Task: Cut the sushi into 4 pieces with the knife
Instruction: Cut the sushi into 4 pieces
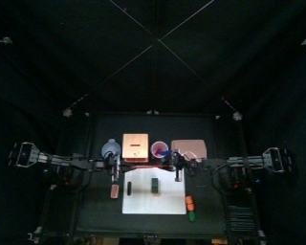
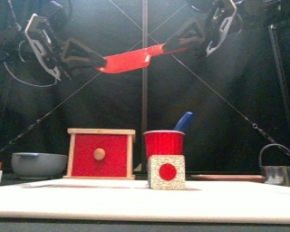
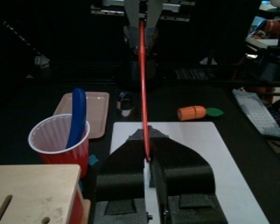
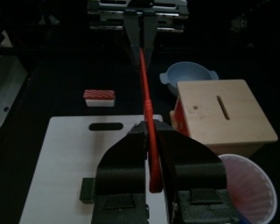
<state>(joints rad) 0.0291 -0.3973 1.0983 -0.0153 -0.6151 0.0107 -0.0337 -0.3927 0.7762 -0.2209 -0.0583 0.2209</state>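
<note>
A red toy knife (image 2: 128,60) hangs high above the table, held at both ends. My left gripper (image 2: 97,63) is shut on one end and my right gripper (image 2: 167,48) on the other. In the left wrist view the knife (image 3: 143,87) runs from my own jaws (image 3: 146,140) straight to the other gripper; the right wrist view shows the same knife (image 4: 146,87) between its jaws (image 4: 150,136). The sushi roll (image 2: 167,171) lies on the white cutting board (image 1: 145,198) below, its pale end with a red centre facing the front. Only the left wrist view hides the roll.
At the back stand a blue-grey bowl (image 1: 111,147), a wooden box (image 2: 101,155) with a red drawer front, a red cup (image 2: 163,143) holding a blue knife (image 2: 183,120), and a pink tray (image 1: 187,148). An orange and green toy (image 1: 191,205) lies right of the board, a small red toy (image 1: 114,190) left.
</note>
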